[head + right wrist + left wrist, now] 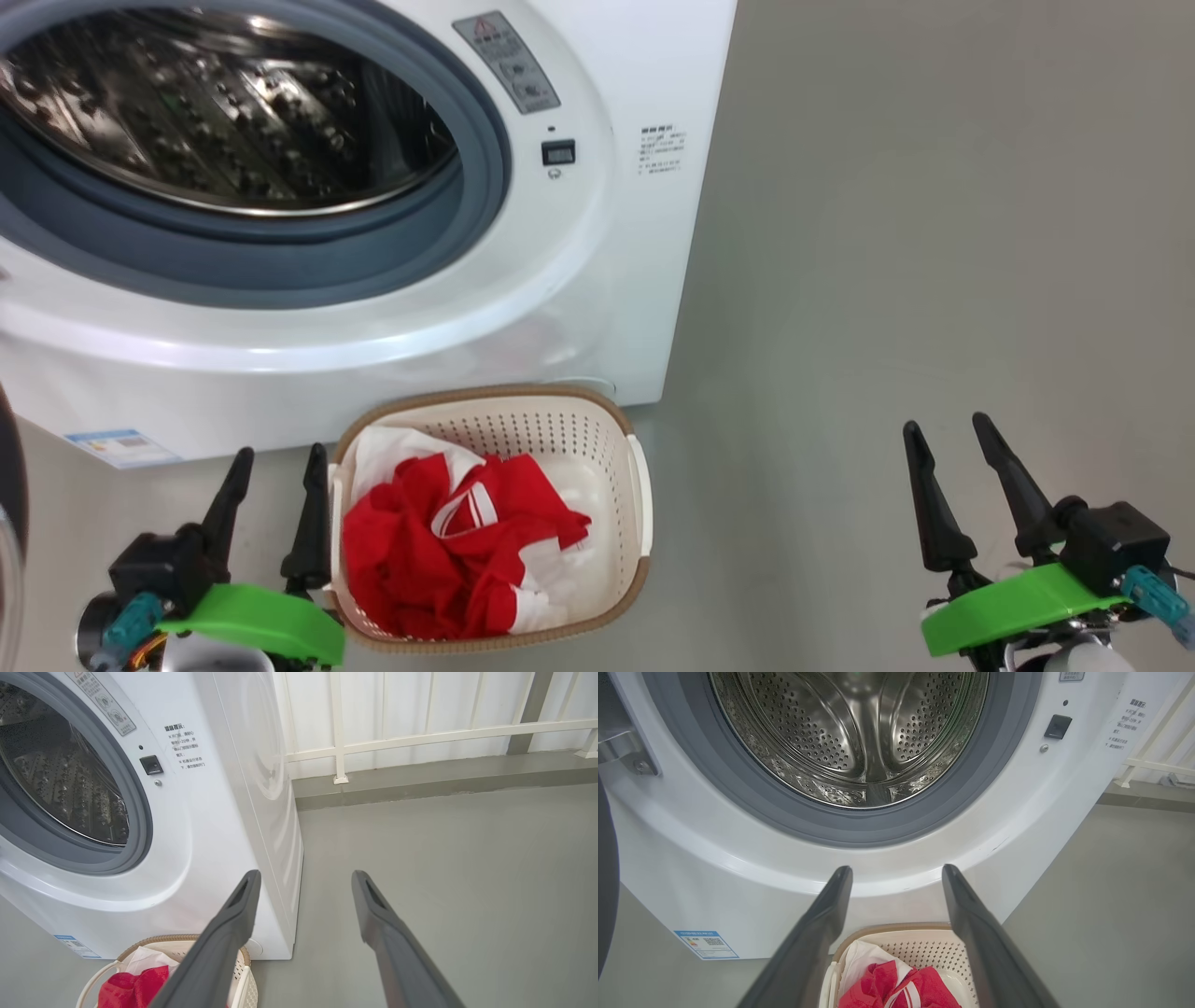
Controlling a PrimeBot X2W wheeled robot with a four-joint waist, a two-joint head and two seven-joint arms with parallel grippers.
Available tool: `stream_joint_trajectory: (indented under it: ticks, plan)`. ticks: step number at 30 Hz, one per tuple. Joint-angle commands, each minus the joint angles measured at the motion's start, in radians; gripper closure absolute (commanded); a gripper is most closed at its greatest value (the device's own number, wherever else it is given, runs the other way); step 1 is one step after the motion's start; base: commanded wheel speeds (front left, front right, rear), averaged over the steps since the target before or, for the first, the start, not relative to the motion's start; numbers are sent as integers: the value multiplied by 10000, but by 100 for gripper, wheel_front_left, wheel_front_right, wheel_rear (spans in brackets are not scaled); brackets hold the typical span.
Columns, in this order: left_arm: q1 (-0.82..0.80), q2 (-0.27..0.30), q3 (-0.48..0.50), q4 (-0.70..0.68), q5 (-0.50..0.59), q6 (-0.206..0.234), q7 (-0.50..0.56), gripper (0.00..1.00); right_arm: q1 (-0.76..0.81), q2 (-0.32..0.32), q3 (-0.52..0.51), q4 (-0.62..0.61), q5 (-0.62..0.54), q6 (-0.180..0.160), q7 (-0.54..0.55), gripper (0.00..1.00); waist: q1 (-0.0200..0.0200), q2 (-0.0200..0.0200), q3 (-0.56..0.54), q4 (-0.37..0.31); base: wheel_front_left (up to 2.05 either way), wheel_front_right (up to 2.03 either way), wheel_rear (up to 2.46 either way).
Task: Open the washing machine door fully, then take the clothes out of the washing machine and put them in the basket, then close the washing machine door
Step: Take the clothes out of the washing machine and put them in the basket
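The white washing machine (597,271) stands open, its steel drum (852,732) bare inside the grey gasket (280,271). A dark sliver of the washing machine door (9,485) shows at the far left edge, swung wide. The cream basket (630,485) sits on the floor against the washer's front, holding the red and white clothes (453,560). My left gripper (280,457) hangs open just left of the basket with nothing between its fingers. My right gripper (948,425) is open over bare floor well to the right of the basket.
Grey floor (934,233) stretches to the right of the washer. A white railing and wall (420,732) run behind it. A blue label (121,446) sits low on the washer's front. The door hinge (626,756) shows at the opening's left side.
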Motion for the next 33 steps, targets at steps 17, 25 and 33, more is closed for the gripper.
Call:
stream_joint_trajectory:
  ticks: [17,25,33]
  plan:
    - [1815,78,820,-2796,248,-56,-51,0,819,-49,-215,-355,-104,48,-65,0,0,0,-1056,31,0,0,0]
    - [2512,-8,1116,-3397,157,-56,-51,0,880,-49,-257,-398,-98,48,-65,0,0,0,-1070,-35,0,0,0]
    - [2646,-165,1168,-3501,212,-56,-51,0,892,-49,-310,-439,-51,48,-65,0,0,0,-1022,-40,0,0,0]
